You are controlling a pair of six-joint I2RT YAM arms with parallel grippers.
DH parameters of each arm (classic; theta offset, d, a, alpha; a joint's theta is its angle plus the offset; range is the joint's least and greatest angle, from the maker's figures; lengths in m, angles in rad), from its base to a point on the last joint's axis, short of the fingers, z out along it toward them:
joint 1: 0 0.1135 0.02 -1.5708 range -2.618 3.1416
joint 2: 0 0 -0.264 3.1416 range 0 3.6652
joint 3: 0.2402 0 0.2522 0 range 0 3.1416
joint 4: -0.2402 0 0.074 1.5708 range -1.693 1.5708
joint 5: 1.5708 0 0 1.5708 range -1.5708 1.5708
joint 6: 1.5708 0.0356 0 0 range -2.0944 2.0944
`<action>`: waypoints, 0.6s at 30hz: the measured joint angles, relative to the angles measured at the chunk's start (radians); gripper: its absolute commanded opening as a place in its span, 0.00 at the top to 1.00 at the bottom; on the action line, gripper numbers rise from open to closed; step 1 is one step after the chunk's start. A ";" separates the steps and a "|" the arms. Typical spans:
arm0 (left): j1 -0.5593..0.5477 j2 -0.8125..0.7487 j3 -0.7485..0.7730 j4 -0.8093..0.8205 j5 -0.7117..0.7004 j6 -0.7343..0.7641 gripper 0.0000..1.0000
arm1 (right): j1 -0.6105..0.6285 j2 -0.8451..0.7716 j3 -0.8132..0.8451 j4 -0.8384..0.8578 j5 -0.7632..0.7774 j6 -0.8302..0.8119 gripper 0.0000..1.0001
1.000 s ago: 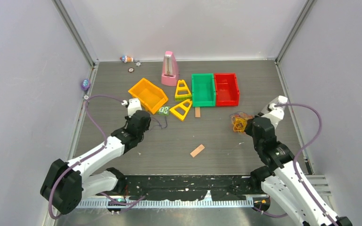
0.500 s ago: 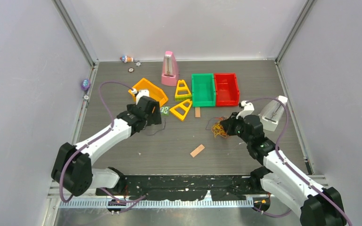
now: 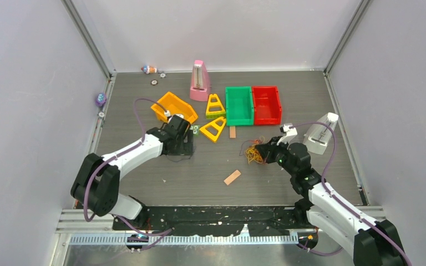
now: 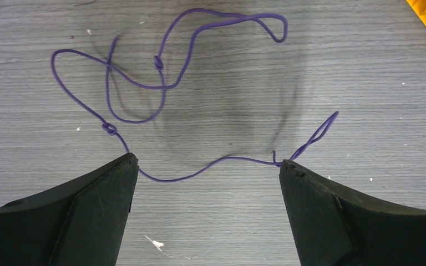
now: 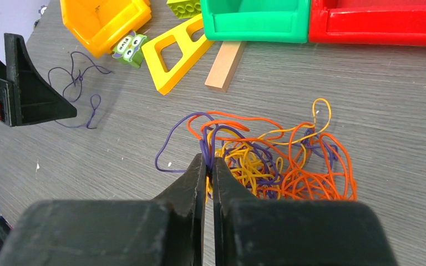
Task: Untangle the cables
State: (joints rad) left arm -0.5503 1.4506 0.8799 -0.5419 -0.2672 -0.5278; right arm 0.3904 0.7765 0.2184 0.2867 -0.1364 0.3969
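The cables are in two lots. A tangle of orange, yellow and purple cords (image 5: 288,160) lies on the table right of centre (image 3: 253,154). My right gripper (image 5: 209,163) is shut on purple and yellow strands at the tangle's near left edge. One loose purple cord (image 4: 161,88) with small knots lies flat on the table by itself. My left gripper (image 4: 208,162) hangs open right over it, and a stretch of the cord runs between the two fingertips. In the top view the left gripper (image 3: 183,145) is just in front of the orange bin.
An orange bin (image 3: 173,111), green bin (image 3: 239,105) and red bin (image 3: 267,104) stand behind the cords, with a pink metronome (image 3: 200,81) further back. Yellow triangle frames (image 3: 214,128), a wooden block (image 3: 232,177) and a white object (image 3: 319,133) are nearby.
My left gripper went from shut to open and let the purple cord drop to the table, reaching further right. My right gripper dragged the tangle to the left.
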 measured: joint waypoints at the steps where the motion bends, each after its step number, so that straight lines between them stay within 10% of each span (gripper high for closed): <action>1: 0.002 -0.002 0.000 -0.003 -0.008 0.002 0.00 | 0.000 0.000 0.000 0.004 -0.002 0.000 0.92; 11: 0.254 -0.108 -0.099 0.054 0.076 -0.058 0.00 | 0.000 0.000 -0.010 0.050 -0.006 0.001 0.93; 18: 0.251 0.091 -0.020 0.047 0.112 -0.080 0.01 | 0.000 0.000 -0.020 0.058 -0.006 0.001 0.94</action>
State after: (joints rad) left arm -0.2989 1.5414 0.8597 -0.4950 -0.1551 -0.6075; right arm 0.3904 0.7769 0.1982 0.3443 -0.1425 0.3977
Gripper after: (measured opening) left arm 0.994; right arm 0.094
